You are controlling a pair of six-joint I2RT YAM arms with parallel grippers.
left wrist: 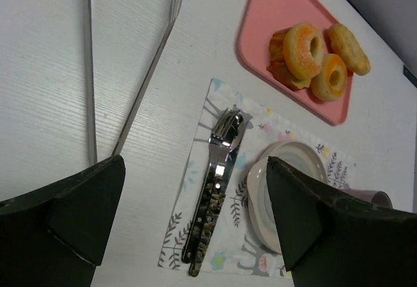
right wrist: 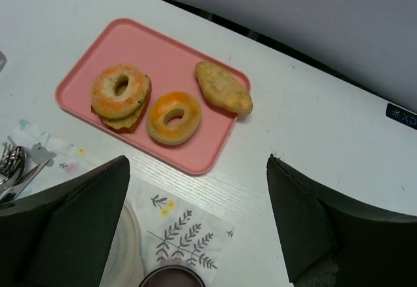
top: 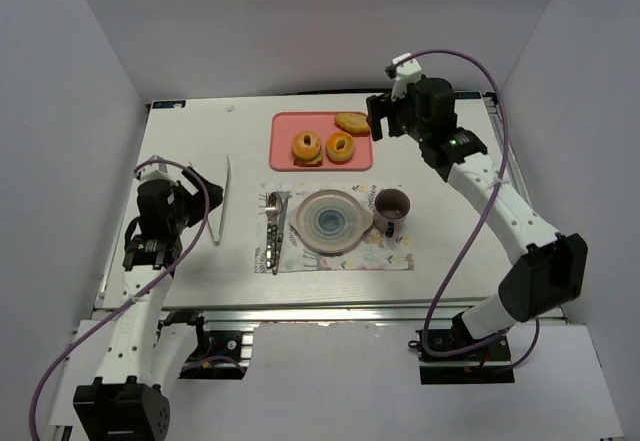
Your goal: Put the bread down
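Note:
The bread (top: 352,122) is an oblong golden-brown bun lying at the far right corner of the pink tray (top: 290,126), partly over its rim. It also shows in the right wrist view (right wrist: 223,88) and the left wrist view (left wrist: 348,48). My right gripper (top: 378,118) is open and empty, hovering just right of the tray and above the table near the bread; in its own view (right wrist: 197,170) the jaws stand wide apart. My left gripper (top: 188,199) is open and empty at the left, far from the tray, and its jaws are wide apart in its own view (left wrist: 195,163).
Two ring donuts (top: 307,146) (top: 340,147) lie on the tray, one on top of another pastry. A patterned placemat (top: 390,258) holds a plate (top: 303,223), a purple mug (top: 390,206) and cutlery (top: 274,231). Metal tongs (top: 222,201) lie beside the left gripper.

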